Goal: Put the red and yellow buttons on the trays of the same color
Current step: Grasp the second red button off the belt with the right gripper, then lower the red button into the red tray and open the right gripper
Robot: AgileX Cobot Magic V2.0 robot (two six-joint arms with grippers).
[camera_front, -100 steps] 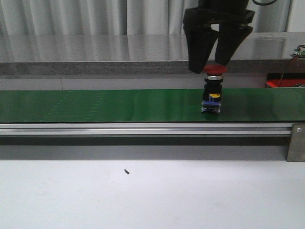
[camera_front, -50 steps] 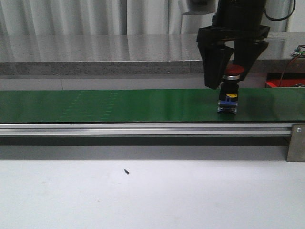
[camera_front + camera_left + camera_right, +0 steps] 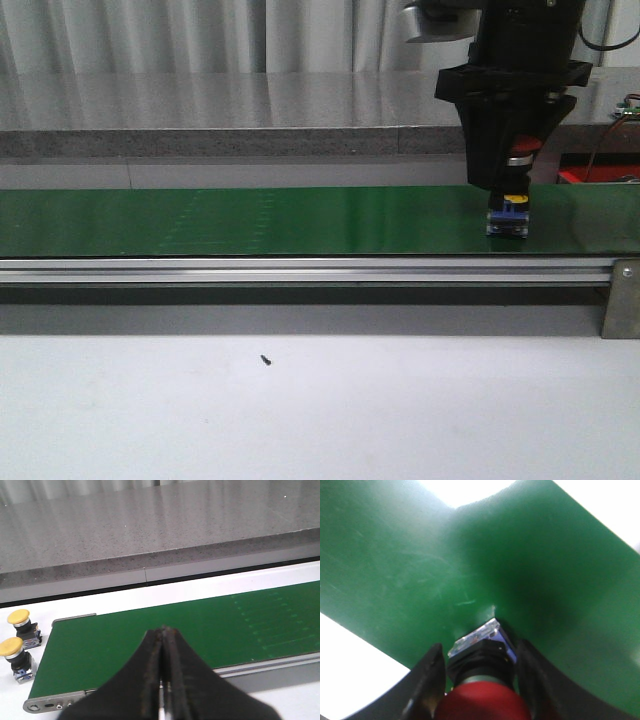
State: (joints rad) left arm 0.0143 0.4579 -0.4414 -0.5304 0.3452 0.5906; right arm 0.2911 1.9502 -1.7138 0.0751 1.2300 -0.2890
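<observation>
A red button [image 3: 510,212] stands upright on the green conveyor belt [image 3: 250,220], near its right end. My right gripper [image 3: 506,186] comes down over it from above, its fingers closed against the sides of the red cap [image 3: 482,702]; the blue and clear base [image 3: 477,637] rests on the belt. Two yellow buttons [image 3: 19,618] [image 3: 12,649] sit on the white table beside the belt's left end. My left gripper [image 3: 163,629] hovers shut and empty over that end of the belt [image 3: 150,615]. No trays are in view.
An aluminium rail [image 3: 300,268] runs along the belt's front edge, with a bracket [image 3: 622,298] at the right. A grey stone counter [image 3: 200,110] runs behind the belt. A small dark speck [image 3: 266,360] lies on the white table.
The red button has ridden the belt to the right. My right gripper followed it, came down from above the cap and closed around it.
</observation>
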